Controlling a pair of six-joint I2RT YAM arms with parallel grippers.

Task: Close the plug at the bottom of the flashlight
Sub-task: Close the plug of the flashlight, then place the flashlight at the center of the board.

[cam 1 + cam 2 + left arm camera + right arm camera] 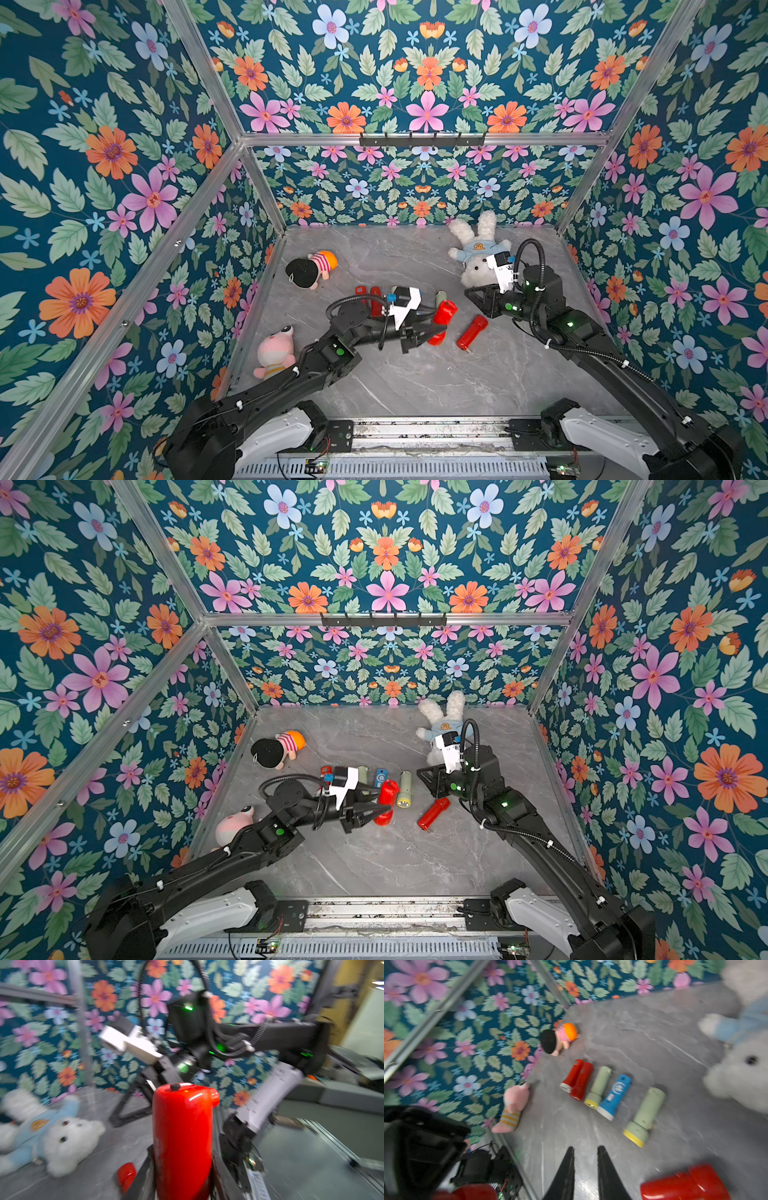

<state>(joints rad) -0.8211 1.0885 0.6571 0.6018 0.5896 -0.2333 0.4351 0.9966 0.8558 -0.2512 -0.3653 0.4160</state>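
Left hand (435, 332) was clenched on the red flashlight (444, 316), low on its body, holding it tilted and seemingly clear of the counter (415, 386) near the middle. The left wrist view was blurred. A dark nub (175, 1086) sat on the flashlight's far end, possibly the plug, not certain. Right hand (585, 1148) was released and empty, fingers a little apart, hovering over the counter close to the white rabbit plush (478, 268) and apart from the held flashlight. A second red flashlight (472, 332) lay on the counter between the two hands. Judged step: bring the right hand to the plug end. To do it well, the left hand should grip firmly and turn that end toward the right hand. The right hand should come in with fingers nearly together and press the plug flat along its hinge, squarely against the left hand's hold, so the flashlight does not twist out. The lying flashlight should be cleared on the way.
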